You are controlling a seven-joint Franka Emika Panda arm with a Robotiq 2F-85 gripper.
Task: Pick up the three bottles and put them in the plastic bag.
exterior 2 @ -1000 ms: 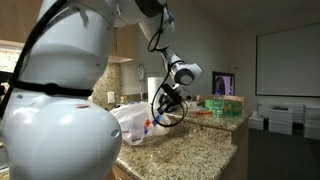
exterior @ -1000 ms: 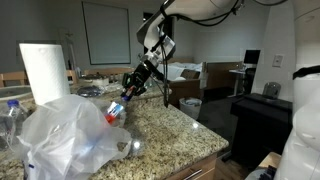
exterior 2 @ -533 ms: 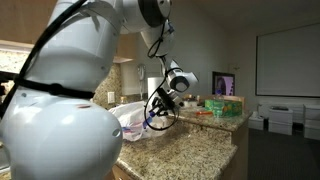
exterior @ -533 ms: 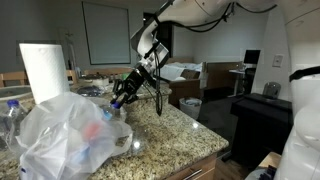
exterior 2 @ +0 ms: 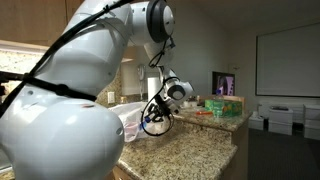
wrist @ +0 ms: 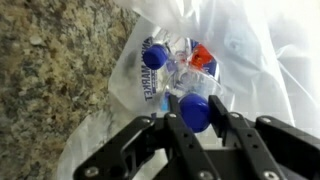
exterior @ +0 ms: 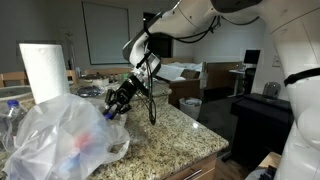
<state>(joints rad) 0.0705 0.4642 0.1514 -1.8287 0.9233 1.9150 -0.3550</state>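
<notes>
In the wrist view my gripper (wrist: 195,103) is shut on the blue cap of a small clear bottle (wrist: 196,115), and holds it over the open mouth of the plastic bag (wrist: 255,45). A second small bottle (wrist: 168,66) with a blue cap and a red-and-blue label lies inside the bag below it. A third bottle cannot be made out. In both exterior views the gripper (exterior: 114,104) (exterior 2: 150,121) is at the top edge of the crinkled bag (exterior: 65,140) (exterior 2: 131,122).
The bag lies on a speckled granite counter (exterior: 165,125) (wrist: 50,70). A tall white paper-towel roll (exterior: 42,70) stands behind the bag. A larger clear ribbed water bottle (exterior: 10,115) stands at the far left. The counter's edge drops off at the front.
My gripper has carried the bottle down and leftward, from above the counter to the bag's mouth. The bag has shifted slightly.
</notes>
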